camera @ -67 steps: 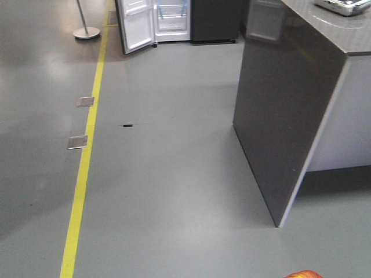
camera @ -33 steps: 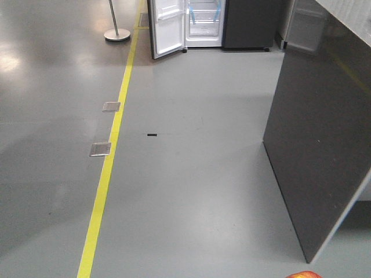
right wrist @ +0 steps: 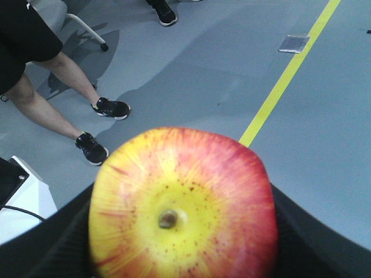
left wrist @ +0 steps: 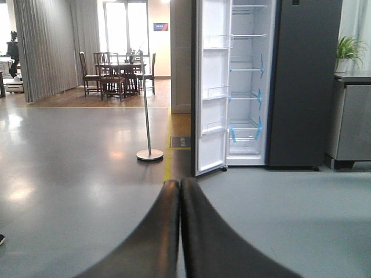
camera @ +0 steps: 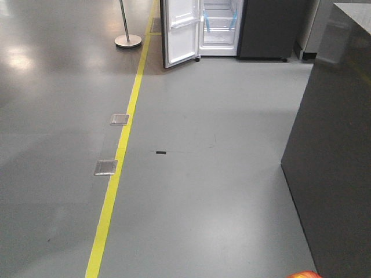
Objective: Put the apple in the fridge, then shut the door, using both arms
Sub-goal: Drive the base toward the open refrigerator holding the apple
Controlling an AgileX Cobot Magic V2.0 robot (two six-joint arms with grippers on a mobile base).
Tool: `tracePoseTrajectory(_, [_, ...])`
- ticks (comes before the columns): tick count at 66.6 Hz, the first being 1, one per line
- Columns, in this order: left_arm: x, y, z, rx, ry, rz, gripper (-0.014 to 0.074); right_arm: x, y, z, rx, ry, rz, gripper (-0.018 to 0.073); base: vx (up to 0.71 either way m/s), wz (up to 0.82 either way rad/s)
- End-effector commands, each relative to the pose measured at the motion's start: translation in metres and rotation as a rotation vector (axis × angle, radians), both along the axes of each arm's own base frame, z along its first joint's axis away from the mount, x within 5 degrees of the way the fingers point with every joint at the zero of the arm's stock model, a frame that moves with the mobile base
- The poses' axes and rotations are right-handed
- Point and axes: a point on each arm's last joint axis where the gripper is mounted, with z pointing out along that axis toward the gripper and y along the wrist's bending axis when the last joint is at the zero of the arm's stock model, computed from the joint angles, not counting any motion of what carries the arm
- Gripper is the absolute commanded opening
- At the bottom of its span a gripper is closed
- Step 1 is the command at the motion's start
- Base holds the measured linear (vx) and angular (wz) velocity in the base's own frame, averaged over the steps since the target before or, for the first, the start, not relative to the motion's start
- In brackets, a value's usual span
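My right gripper (right wrist: 182, 231) is shut on the apple (right wrist: 182, 202), red with a yellow stem end, which fills the right wrist view. A sliver of the apple (camera: 302, 274) shows at the bottom edge of the front view. My left gripper (left wrist: 179, 186) is shut and empty, its two dark fingers pressed together. The fridge (camera: 220, 26) stands far ahead with a white interior and blue tape on its shelves; it also shows in the left wrist view (left wrist: 249, 87). Its door (camera: 181, 32) stands open to the left, and shows in the left wrist view (left wrist: 211, 87) too.
A dark grey counter unit (camera: 336, 168) stands close on the right. A yellow floor line (camera: 119, 162) runs toward the fridge, with two metal floor plates (camera: 106, 167) beside it. A silver pole on a round base (camera: 127, 39) stands left of the door. A person's legs (right wrist: 64, 104) are nearby.
The view has swung and advanced: the fridge has shifted right toward the centre and looks nearer, and the counter has slid toward the right edge. The apple stays at the bottom edge.
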Motion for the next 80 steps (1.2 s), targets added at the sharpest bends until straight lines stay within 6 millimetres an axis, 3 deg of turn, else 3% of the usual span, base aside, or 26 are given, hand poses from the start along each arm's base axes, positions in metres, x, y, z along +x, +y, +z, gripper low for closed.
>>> tracePoseTrajectory(1, [-0.0012,0.0003,0.0023,-0.008,-0.067,0.003,-0.0006,0.0031,0.0016,0.0121,0.058,-0.036,-0.014,0.0272,0.36,0.07])
tracePoseTrajectory(80, [-0.0012,0.0003,0.0023,-0.008,-0.067,0.003,-0.0006,0.0014,0.0026,0.0116,0.059,-0.024,0.005,0.0272,0.39,0.0])
